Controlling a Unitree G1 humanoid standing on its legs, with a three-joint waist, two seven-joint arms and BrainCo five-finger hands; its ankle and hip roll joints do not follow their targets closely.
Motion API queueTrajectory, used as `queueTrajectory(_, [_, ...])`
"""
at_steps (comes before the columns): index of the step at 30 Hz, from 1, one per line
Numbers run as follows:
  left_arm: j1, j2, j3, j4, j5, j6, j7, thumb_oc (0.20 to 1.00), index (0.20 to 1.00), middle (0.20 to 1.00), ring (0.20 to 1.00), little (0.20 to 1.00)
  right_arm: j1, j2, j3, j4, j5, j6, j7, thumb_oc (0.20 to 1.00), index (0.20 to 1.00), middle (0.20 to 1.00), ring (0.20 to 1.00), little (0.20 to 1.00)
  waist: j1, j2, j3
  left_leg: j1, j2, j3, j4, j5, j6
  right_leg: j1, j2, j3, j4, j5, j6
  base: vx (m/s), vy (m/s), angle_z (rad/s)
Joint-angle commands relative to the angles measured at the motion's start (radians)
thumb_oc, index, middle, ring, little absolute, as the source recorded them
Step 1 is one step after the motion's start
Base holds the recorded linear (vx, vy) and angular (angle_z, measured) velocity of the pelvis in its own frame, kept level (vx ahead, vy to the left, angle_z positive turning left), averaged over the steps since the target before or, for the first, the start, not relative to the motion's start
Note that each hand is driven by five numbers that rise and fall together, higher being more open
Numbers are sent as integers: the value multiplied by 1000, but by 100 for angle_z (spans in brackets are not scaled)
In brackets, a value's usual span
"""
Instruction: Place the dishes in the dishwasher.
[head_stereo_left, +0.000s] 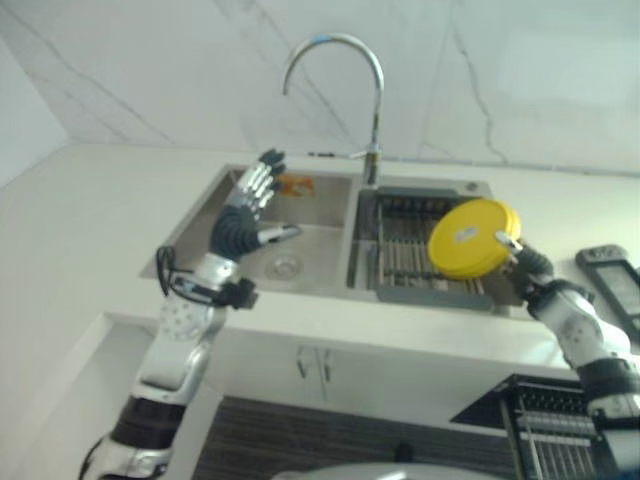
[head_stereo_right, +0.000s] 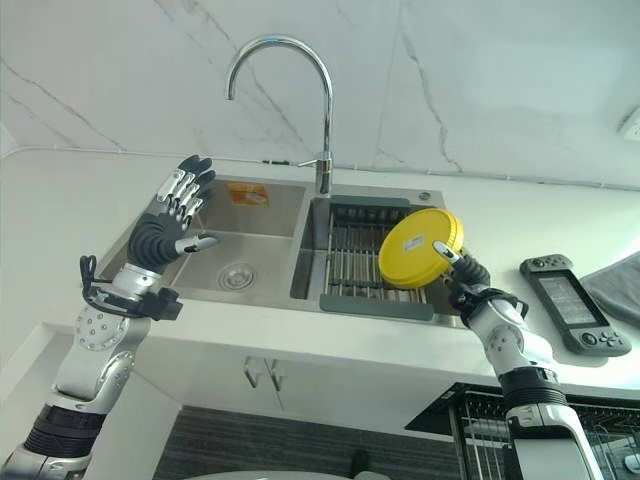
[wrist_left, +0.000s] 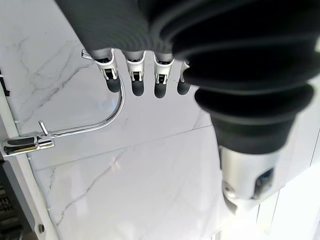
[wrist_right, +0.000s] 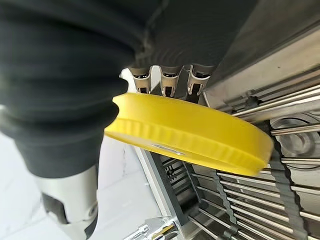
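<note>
- Right hand (head_stereo_right: 462, 273) is pinching the yellow plate (head_stereo_right: 418, 248) at its right edge, thumb on one face and fingers (wrist_right: 167, 80) behind; plate is tilting on edge above the drying rack (head_stereo_right: 352, 262) in the right sink basin (head_stereo_right: 340, 214)
- Left hand (head_stereo_right: 172, 215) is hovering over the left basin (head_stereo_right: 232, 262), fingers spread and holding nothing
- Faucet (head_stereo_right: 285, 95) is arching over the far rim between the basins

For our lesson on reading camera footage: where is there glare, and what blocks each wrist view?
Right eye view: bright highlights run along the chrome faucet and the steel sink. Left wrist view: the left hand blocks much of the wall. Right wrist view: the yellow plate, held by the right hand, hides part of the rack.
</note>
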Motion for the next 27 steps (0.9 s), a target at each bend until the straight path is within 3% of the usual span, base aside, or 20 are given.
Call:
queueTrajectory(1, [-59, 57, -34, -6, -18, -29, 10, 1000, 1000, 1000, 1000, 1000, -164, -48, 10, 52, 32, -21, 41, 1000, 1000, 1000, 1000, 1000, 19, -31, -1, -65, -28, -38, 0, 26, 13, 161, -20, -39, 7, -170, 43, 6, 3, 6])
queueTrajectory(27, [-60, 75, -55, 0, -36, -13, 15, 1000, 1000, 1000, 1000, 1000, -244, -64, 56, 184, 6, -50, 13, 1000, 1000, 1000, 1000, 1000, 50, -26, 2, -63, -36, -59, 0, 29, 12, 173, -26, -61, 7, -172, 44, 5, 2, 4])
